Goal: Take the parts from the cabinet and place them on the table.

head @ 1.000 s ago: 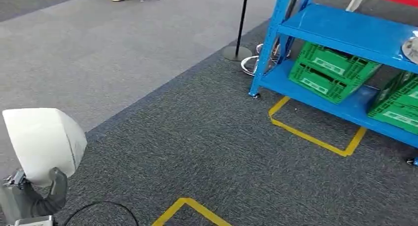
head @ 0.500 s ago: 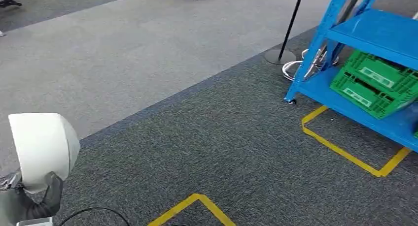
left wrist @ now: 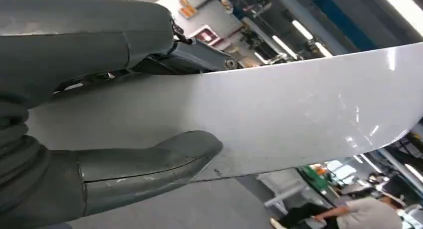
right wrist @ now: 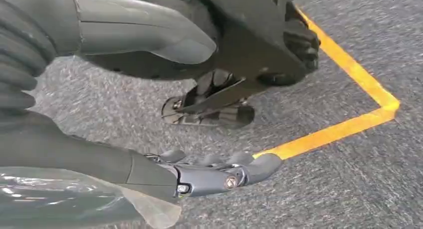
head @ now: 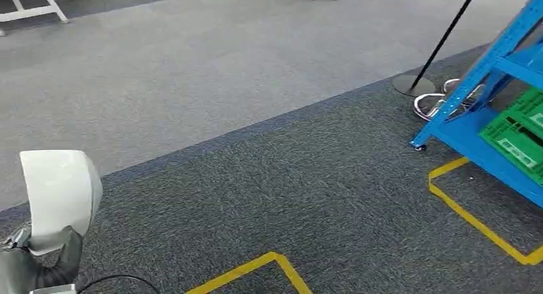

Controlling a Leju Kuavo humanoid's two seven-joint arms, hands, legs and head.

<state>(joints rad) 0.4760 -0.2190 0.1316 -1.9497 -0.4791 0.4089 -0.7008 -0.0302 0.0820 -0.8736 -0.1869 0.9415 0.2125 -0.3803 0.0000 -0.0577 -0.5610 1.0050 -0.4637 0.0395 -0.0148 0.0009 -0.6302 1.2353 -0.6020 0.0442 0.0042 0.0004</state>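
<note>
In the lower left of the head view, the left hand [head: 45,268] grips a large, smooth white curved plastic part [head: 61,195], its grey thumb pressed against the lower front of the panel. The left wrist view shows the same grip from close behind: the thick grey thumb [left wrist: 149,161] lies flat along one face of the white part [left wrist: 299,114], with darker fingers on the other face, so the hand is clamped on the part. A person in a light shirt [left wrist: 359,214] appears in that frame's lower right corner.

In the right wrist view the right hand [right wrist: 199,171] hangs above the dark grey carpet [right wrist: 349,179]. Its dark fingers are extended and slightly curled with nothing between them, the thumb set apart from them.

At the right edge of the head view stands the blue metal shelving cabinet [head: 493,70], with a green slatted plastic crate [head: 518,137] on its bottom shelf. Yellow floor tape [head: 474,217] marks a rectangle on the carpet in front of the cabinet, and another yellow tape corner [head: 269,265] lies at the bottom centre. A black stanchion post with a round base [head: 426,63] stands just left of the cabinet.
</note>
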